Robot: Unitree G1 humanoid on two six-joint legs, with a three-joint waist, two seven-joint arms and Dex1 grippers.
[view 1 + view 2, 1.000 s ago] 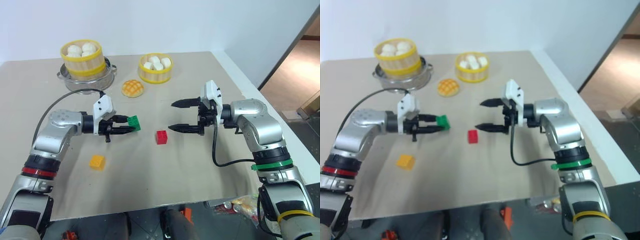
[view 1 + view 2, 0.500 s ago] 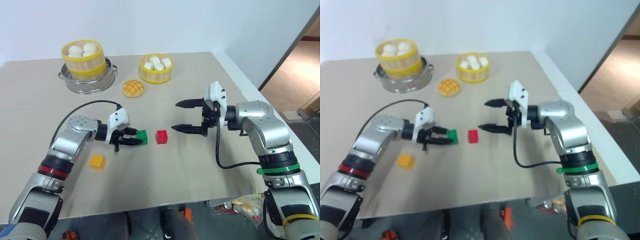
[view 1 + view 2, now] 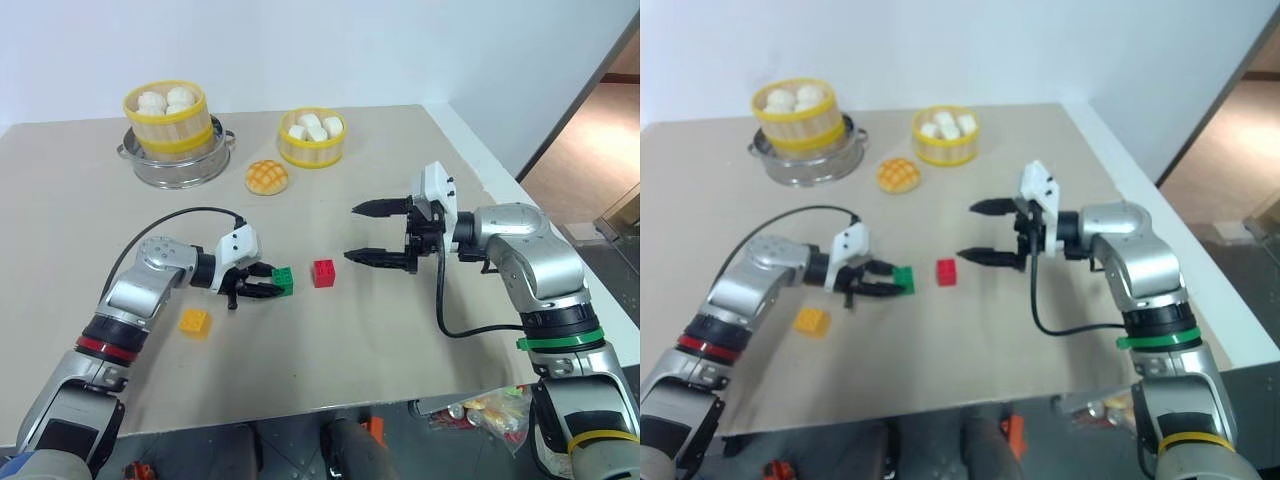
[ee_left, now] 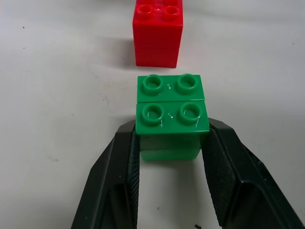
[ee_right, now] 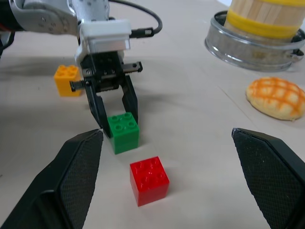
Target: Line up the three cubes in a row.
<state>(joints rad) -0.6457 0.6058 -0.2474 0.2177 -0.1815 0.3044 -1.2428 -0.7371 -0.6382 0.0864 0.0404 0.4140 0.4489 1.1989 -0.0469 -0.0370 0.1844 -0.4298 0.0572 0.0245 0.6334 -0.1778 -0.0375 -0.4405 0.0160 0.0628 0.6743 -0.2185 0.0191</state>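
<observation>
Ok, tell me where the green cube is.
In the left eye view, the green cube sits mid-table, clamped in the left gripper, just left of the red cube.

In the left wrist view the red cube (image 4: 158, 32) is cut by the picture's edge, and the left gripper's fingers (image 4: 119, 181) cover the green cube's (image 4: 170, 119) side faces. Beside the pineapple bun (image 5: 276, 98), the steel steamer pot (image 5: 252, 45) is cut off.

From head height we look down over the table (image 3: 400, 330); our wrist cameras sit close, sharing the green cube (image 4: 171, 117).
</observation>
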